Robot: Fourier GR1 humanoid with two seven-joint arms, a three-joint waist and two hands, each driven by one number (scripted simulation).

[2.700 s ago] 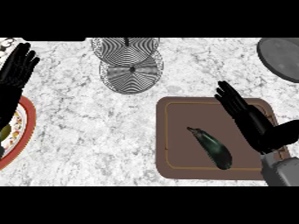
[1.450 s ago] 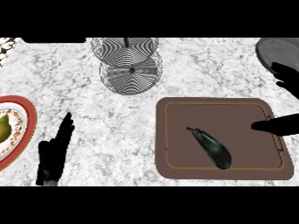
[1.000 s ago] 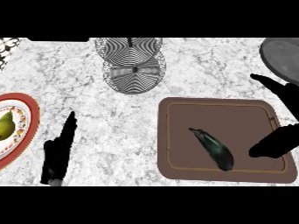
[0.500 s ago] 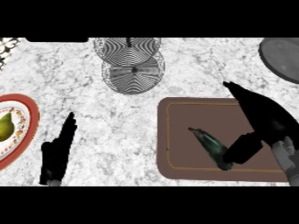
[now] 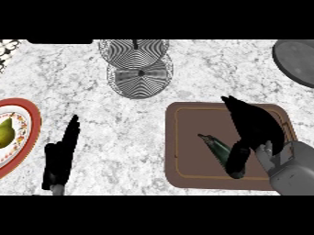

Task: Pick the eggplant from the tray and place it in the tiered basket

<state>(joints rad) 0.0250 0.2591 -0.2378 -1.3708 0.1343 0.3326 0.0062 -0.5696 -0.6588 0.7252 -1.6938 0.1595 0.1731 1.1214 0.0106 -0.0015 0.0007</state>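
A dark green eggplant (image 5: 216, 146) lies on the brown tray (image 5: 187, 142) at the lower right. My right hand (image 5: 255, 126) hangs over the tray with fingers stretched toward the far side. Its thumb reaches down across the eggplant's near end and hides that end. The hand is open and not closed round the eggplant. The striped wire tiered basket (image 5: 138, 69) stands at the top centre. My left hand (image 5: 59, 158) rests open at the lower left, edge-on, fingers pointing away.
A red-rimmed plate (image 5: 25, 120) with a green pear (image 5: 2, 133) sits at the left edge. A grey pan (image 5: 305, 62) lies at the top right. A patterned tile strip shows at the top left corner.
My right hand has moved left and down from over the tray's right side further in and over the eggplant. My left hand dropped from raised to low and stayed there.
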